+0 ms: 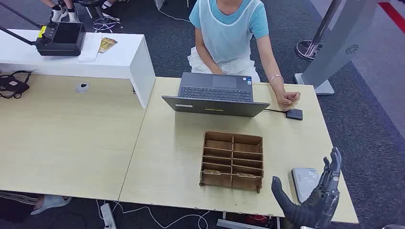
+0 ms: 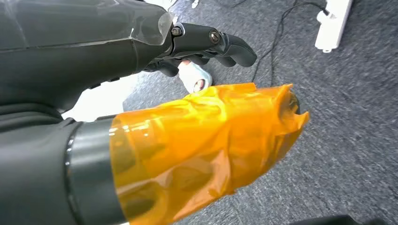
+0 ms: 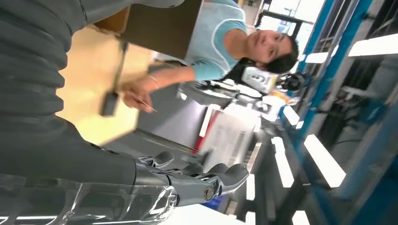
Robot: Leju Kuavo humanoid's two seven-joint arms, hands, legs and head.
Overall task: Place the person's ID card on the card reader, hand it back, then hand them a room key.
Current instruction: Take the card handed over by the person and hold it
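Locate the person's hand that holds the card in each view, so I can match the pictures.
Head view: person's hand with the thin card, at the table's far right edge beside the small black device.
Left wrist view: not in it.
Right wrist view: same hand, next to that black device, the shared landmark.

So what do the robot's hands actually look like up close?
The right hand is dark grey to black, with long jointed fingers and a thick thumb, much like a slim metal glove. Close up, its fingers are glossy grey with round pivot screws. The left hand has the same dark fingers, and its thumb is wrapped in crinkled orange film.
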